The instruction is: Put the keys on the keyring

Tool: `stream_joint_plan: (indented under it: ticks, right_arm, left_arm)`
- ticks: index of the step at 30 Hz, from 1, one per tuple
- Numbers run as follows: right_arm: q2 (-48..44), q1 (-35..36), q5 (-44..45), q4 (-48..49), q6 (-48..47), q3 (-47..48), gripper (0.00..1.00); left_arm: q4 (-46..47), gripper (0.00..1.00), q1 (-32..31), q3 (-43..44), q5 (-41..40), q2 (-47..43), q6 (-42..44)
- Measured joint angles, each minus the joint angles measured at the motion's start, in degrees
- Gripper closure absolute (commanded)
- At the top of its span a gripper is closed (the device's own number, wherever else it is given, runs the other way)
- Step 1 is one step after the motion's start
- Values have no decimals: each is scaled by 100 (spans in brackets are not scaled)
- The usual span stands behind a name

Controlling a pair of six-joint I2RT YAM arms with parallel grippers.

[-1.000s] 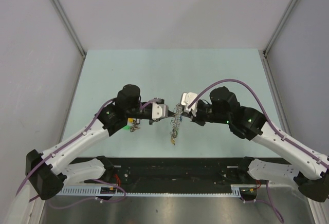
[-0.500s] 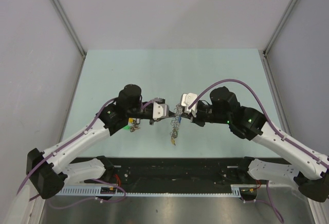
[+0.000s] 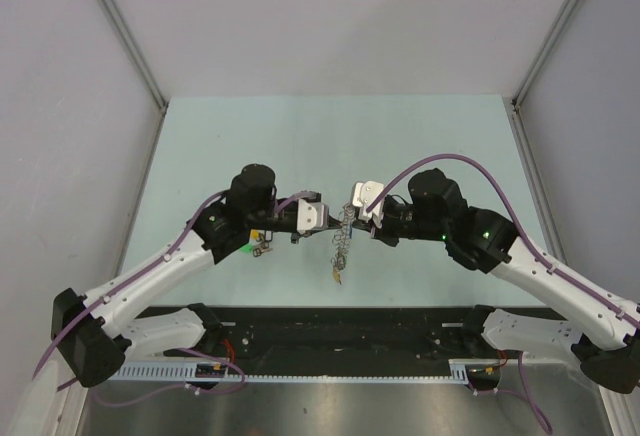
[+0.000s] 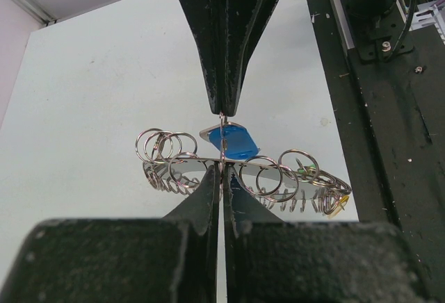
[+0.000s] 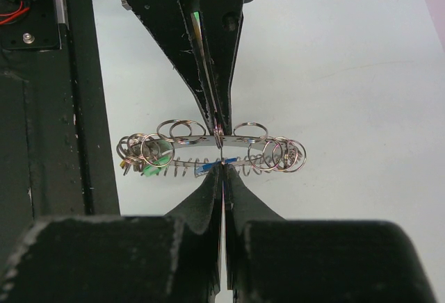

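Note:
The keyring [image 3: 343, 232] is a silver band fringed with small split rings. It hangs off the table between my two grippers. My left gripper [image 3: 325, 222] [image 4: 222, 175] is shut on its near rim [image 4: 182, 158]. My right gripper [image 3: 352, 218] [image 5: 222, 171] is shut at the opposite rim, on the thin ring of a blue-tagged key [image 4: 237, 142] [image 5: 209, 169]. Green [image 5: 157, 163] and yellow [image 4: 334, 206] tags hang at one end of the keyring. Loose keys [image 3: 262, 246] with green and yellow tags lie on the table under the left arm.
The pale green tabletop [image 3: 330, 136] is bounded by grey walls with metal posts at the left and right. A black base rail [image 3: 340, 331] runs along the near edge.
My left gripper has barely moved. The keyring hangs in much the same place between them.

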Motion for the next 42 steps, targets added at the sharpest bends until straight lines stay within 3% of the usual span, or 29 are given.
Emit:
stream_joint_plan:
  ticks: [42]
  right_arm:
    - [240, 118, -190, 22, -17, 0, 100]
  left_arm:
    - [-225, 100, 2, 0, 177, 83, -94]
